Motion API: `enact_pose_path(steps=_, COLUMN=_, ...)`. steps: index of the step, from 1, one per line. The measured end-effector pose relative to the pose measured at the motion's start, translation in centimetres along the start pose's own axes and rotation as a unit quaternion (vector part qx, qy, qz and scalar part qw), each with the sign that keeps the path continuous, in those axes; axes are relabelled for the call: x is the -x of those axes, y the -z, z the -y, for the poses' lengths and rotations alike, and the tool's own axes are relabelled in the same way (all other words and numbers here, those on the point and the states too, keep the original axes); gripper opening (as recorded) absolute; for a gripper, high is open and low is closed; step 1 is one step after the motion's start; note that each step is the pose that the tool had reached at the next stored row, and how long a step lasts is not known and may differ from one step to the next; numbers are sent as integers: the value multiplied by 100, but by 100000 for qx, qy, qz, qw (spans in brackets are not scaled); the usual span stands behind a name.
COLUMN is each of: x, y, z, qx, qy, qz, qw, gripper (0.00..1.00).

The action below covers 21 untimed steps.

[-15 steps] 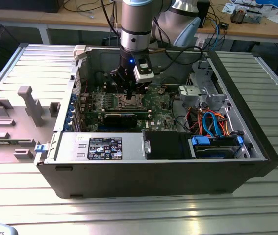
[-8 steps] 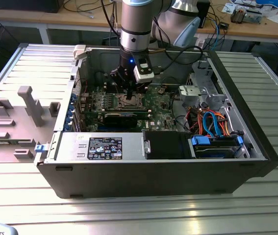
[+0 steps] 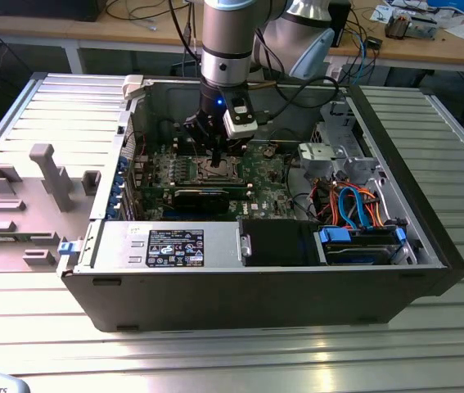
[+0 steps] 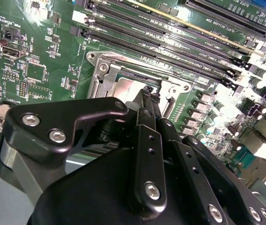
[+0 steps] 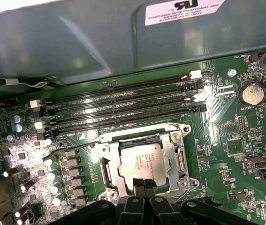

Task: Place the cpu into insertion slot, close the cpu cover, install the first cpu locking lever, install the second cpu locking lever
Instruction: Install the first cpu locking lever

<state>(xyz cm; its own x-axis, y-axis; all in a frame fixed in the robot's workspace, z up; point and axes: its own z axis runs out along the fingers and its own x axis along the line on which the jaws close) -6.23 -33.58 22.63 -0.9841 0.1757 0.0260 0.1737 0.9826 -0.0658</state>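
The silvery-tan cpu (image 5: pixel 141 163) lies flat in the insertion slot (image 5: pixel 105 168) on the green board. The silvery cpu cover (image 5: pixel 172 149) is down and frames it. A thin wire locking lever (image 5: pixel 72 147) juts out from the socket's corner, away from the frame. My gripper (image 5: pixel 143 184) is shut, its two black fingertips pressed together at the socket's edge, touching or just above the cover's rim; nothing shows between them. In the second wrist view the gripper (image 4: pixel 148 92) points at the socket frame (image 4: pixel 100 80). In the exterior view the gripper (image 3: pixel 218 157) hangs over the socket (image 3: pixel 215 172) inside the open case.
Long black memory slots (image 5: pixel 123 105) run beside the socket, and a row of small capacitors (image 5: pixel 53 176) stands on its other side. A grey case wall (image 5: pixel 76 42) rises behind the board. Cables and drive bays (image 3: pixel 354 205) fill the exterior view's right of the case.
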Motion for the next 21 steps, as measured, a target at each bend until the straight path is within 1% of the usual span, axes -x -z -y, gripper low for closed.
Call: enact_pose_path(steps=21, x=0, y=-4, z=0, qx=-13, qy=580, qz=41, qw=99998, gripper=11)
